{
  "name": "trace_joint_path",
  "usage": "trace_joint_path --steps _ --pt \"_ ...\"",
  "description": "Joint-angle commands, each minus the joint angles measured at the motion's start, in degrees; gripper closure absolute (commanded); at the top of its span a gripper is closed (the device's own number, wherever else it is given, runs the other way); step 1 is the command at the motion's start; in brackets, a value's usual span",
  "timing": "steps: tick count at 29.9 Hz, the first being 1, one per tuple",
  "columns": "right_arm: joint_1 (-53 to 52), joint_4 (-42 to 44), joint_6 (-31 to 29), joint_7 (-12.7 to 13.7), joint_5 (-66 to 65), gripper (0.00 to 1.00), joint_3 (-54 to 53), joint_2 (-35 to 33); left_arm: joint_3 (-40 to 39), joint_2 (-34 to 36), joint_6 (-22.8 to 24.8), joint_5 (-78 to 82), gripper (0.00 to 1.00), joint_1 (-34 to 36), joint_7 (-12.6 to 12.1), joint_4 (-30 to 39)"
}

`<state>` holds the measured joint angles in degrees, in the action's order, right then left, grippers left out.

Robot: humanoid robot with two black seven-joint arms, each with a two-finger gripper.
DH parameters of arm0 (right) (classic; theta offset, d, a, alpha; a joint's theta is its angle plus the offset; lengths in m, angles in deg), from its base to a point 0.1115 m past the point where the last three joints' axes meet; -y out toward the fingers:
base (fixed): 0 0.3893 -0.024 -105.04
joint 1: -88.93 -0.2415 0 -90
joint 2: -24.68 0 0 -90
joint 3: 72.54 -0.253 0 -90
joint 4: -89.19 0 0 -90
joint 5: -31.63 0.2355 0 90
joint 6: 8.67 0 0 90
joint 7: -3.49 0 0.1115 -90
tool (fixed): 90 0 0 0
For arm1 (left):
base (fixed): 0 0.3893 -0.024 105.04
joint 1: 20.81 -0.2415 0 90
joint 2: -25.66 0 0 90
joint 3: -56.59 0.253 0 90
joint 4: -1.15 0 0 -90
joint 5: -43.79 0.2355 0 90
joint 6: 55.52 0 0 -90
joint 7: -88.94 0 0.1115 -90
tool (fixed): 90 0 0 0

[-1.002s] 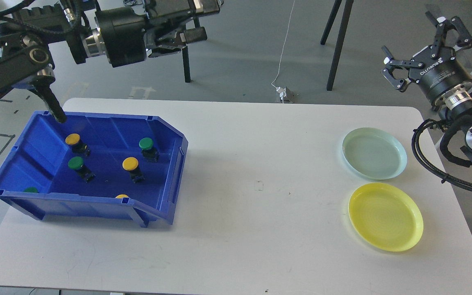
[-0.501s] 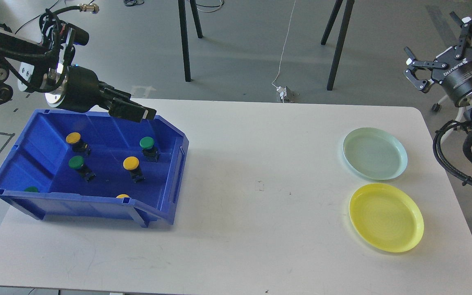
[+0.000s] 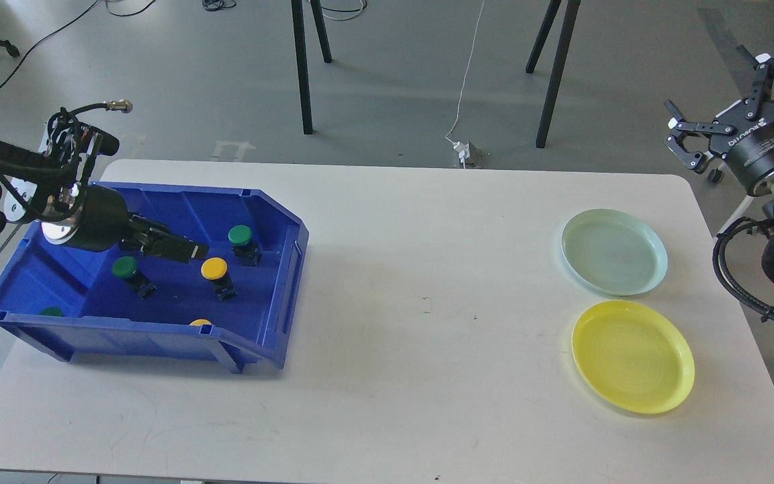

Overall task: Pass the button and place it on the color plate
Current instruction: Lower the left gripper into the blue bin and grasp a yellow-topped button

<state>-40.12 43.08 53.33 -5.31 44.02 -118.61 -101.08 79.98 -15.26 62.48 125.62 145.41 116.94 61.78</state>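
Your left tool (image 3: 189, 251) is reaching into the blue plastic bin (image 3: 279, 269), its fingers pointing at the yellow-capped push button on a black base (image 3: 216, 272) just beyond and below the tips. The fingers are showing as one dark mass, so you cannot tell how far apart they are; nothing is visibly between them. Your right tool (image 3: 726, 111) is waiting well off to the side with its fingers spread wide and empty, beyond the pale green round plastic plate (image 3: 613, 251) and the yellow round plastic plate (image 3: 632, 355) on the white surface (image 3: 427, 376).

You are risking a knock: the button is standing on a narrow base and would likely be tipping or skidding if one finger is touching first. A green-capped button (image 3: 241, 238) is sitting close beyond the tips, another (image 3: 126, 270) just beneath the wrist, so a wide approach could be catching either. A grip on the smooth cap alone may be slipping during the hand-over.
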Motion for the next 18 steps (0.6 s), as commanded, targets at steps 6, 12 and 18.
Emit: trace_joint_path --steps 6,12,18 --pt "0.02 -0.03 0.00 0.01 0.00 0.01 0.01 0.43 -0.01 -2.84 0.00 0.00 0.01 -3.10 0.00 -4.73" --pt "0.19 -0.03 0.00 0.01 0.00 0.01 0.18 0.43 -0.45 -4.07 0.00 -0.18 0.02 -3.27 0.00 -5.25" --pt "0.19 -0.03 0.00 0.01 0.00 0.01 0.36 0.35 -0.45 -8.73 0.00 -0.62 0.02 -4.41 0.00 -7.80"
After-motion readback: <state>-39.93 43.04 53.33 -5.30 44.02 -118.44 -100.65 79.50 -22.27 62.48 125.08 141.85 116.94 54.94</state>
